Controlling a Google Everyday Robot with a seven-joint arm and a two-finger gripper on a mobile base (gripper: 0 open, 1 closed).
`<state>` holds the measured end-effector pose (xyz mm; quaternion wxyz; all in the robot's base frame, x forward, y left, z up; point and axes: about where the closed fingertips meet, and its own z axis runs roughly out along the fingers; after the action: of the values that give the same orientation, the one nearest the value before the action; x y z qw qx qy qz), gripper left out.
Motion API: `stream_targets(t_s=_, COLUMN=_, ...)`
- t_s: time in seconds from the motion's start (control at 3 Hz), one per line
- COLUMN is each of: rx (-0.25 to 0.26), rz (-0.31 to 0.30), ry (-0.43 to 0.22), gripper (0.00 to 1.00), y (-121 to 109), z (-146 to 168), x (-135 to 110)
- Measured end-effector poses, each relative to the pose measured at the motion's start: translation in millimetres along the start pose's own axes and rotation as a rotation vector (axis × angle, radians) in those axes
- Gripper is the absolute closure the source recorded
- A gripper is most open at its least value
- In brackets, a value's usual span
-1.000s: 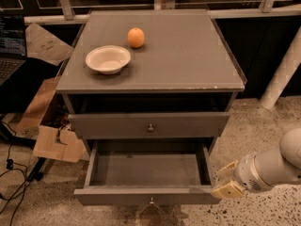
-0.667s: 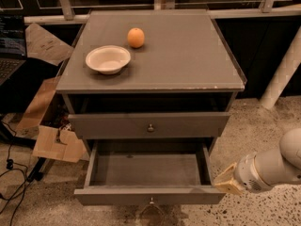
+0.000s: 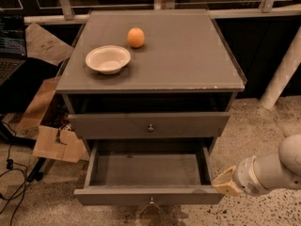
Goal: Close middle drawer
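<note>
The middle drawer [image 3: 146,172] stands pulled far out toward me, its shallow grey box bare and the knob on its near front. The claw [image 3: 225,182] sits low at the drawer's right near corner, just beside the front. It is shut. Above is another drawer [image 3: 188,125]. On the desk [image 3: 188,55], to the left, a white bowl [image 3: 107,59] sits near an orange [image 3: 136,37].
</note>
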<state>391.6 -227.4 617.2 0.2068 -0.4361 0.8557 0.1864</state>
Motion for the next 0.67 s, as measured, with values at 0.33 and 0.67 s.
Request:
stream_targets(t_s=0.33, rx=0.027, rz=0.047, ry=-0.035, gripper=1.00, y=-10.5, z=25.5, x=21.8)
stream_targets(t_s=0.67, rx=0.039, rz=0.088, ry=-0.076, gripper=1.00, y=-25.0, z=56.6, x=47.7)
